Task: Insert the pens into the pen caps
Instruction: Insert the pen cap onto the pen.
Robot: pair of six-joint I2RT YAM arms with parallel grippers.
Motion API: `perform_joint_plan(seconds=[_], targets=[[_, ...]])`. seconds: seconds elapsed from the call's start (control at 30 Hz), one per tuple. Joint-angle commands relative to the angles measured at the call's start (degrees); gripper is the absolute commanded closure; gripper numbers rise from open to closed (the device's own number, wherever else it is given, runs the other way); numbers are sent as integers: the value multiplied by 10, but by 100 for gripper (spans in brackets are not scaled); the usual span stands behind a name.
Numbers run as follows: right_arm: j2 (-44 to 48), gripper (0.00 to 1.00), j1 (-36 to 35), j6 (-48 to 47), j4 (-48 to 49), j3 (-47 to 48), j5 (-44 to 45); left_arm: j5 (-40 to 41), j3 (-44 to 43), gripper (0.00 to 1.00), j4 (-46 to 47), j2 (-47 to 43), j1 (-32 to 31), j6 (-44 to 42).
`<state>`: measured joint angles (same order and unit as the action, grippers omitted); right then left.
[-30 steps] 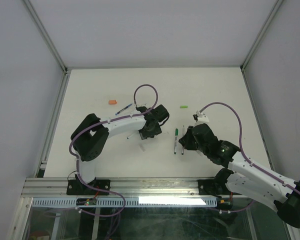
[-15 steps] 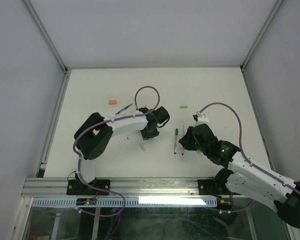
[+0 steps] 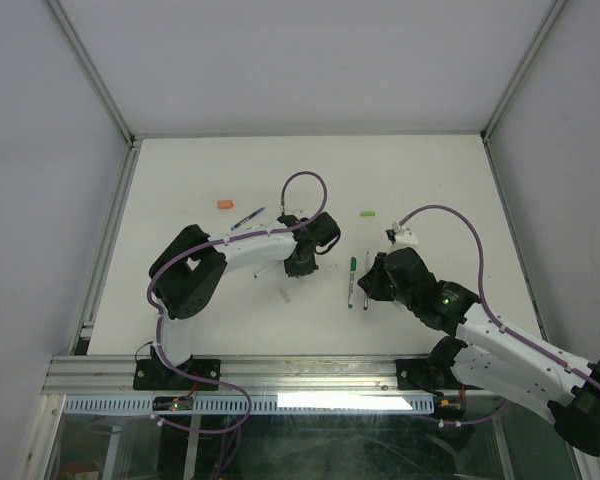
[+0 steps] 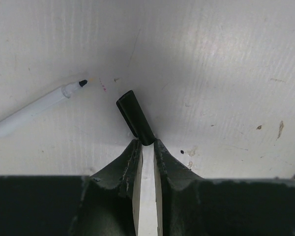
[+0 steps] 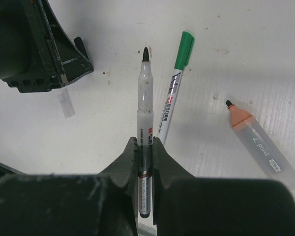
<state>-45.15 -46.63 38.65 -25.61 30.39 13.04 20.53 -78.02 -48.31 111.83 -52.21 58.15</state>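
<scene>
In the left wrist view a black pen cap [image 4: 134,117] lies on the white table, and my left gripper [image 4: 146,143] is shut on its near end. Left of it lies an uncapped white pen [image 4: 37,108] with a dark tip. My right gripper [image 5: 145,142] is shut on a white pen [image 5: 145,105] whose bare black tip points away from the jaws. Beside that one rest a green-capped pen [image 5: 175,86] and a thick clear pen [image 5: 260,147] with an orange tip. From above, the left gripper [image 3: 298,262] and right gripper [image 3: 370,283] stand about a hand apart.
An orange cap [image 3: 224,204] and a dark blue pen [image 3: 248,217] lie behind the left arm. A light green cap [image 3: 367,213] sits behind the right gripper. A small clear tube [image 3: 283,296] lies in front of the left gripper. White walls ring the table.
My left gripper's jaws have closed from open onto the black cap, and its wrist has shifted slightly. The right arm and its pen have not moved.
</scene>
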Motion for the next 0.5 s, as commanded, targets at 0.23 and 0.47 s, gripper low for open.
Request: perform_joint_plan(seconds=[0.23, 0.47], targets=[[-3, 100, 3, 2, 26, 13, 0, -7, 36, 82, 92, -40, -5, -186], [0, 100, 3, 3, 24, 12, 0, -7, 54, 69, 93, -61, -3, -170]])
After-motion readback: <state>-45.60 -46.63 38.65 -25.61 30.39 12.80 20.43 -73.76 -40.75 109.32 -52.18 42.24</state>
